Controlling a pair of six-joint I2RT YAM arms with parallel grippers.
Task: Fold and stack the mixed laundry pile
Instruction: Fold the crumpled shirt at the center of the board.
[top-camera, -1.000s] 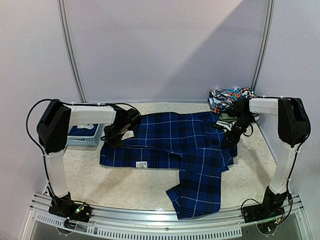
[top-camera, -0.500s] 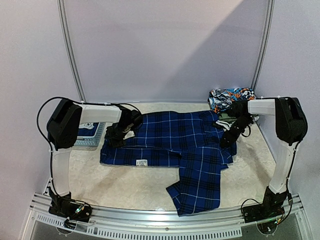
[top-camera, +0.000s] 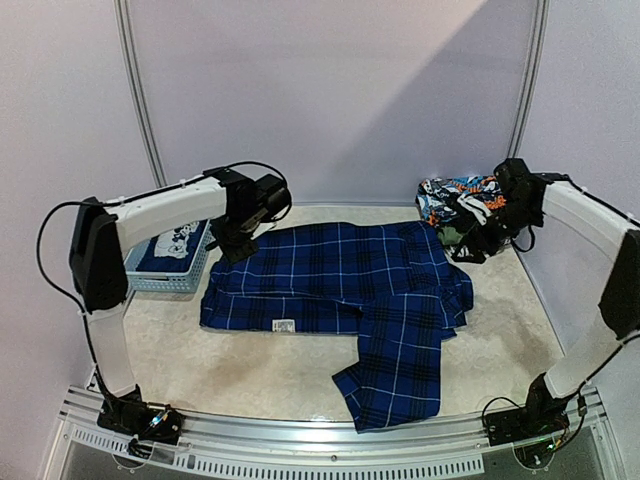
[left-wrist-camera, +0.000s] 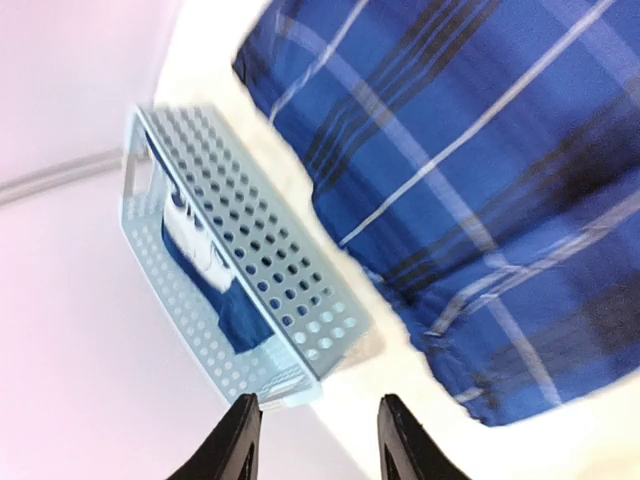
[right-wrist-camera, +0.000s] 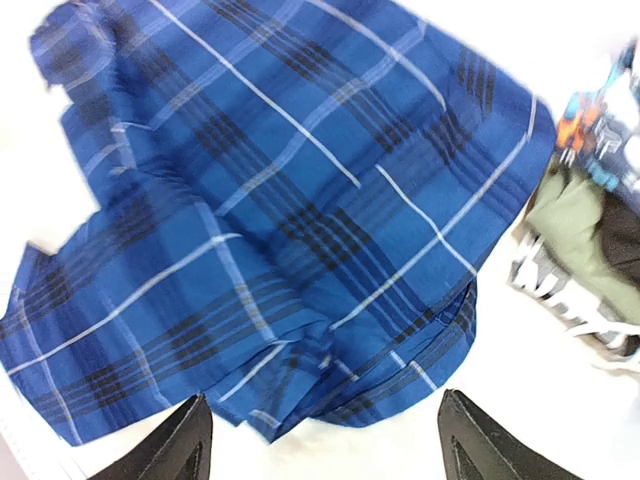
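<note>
The blue-and-black plaid shirt (top-camera: 340, 285) lies spread flat across the table, one sleeve (top-camera: 395, 375) running to the front edge. My left gripper (top-camera: 232, 243) hovers above its back-left corner, open and empty. In the left wrist view the plaid shirt (left-wrist-camera: 480, 190) is below my open left gripper (left-wrist-camera: 318, 445). My right gripper (top-camera: 472, 245) is raised over the shirt's right edge, open, holding nothing. The right wrist view shows the plaid shirt (right-wrist-camera: 280, 220) beneath my wide-open right gripper (right-wrist-camera: 325, 445). A navy T-shirt (top-camera: 175, 243) with a pale print lies in the basket.
A light-blue slotted basket (top-camera: 160, 282) stands at the left edge, seen as basket (left-wrist-camera: 260, 300) in the left wrist view. A heap of garments (top-camera: 455, 195), colourful and olive, sits at the back right, close to my right arm; the heap (right-wrist-camera: 590, 230) shows in the right wrist view.
Both grippers have opened, let go of the plaid shirt and lifted off it. The left arm rose toward the back, the right arm up toward the back right. The shirt stays flat.
</note>
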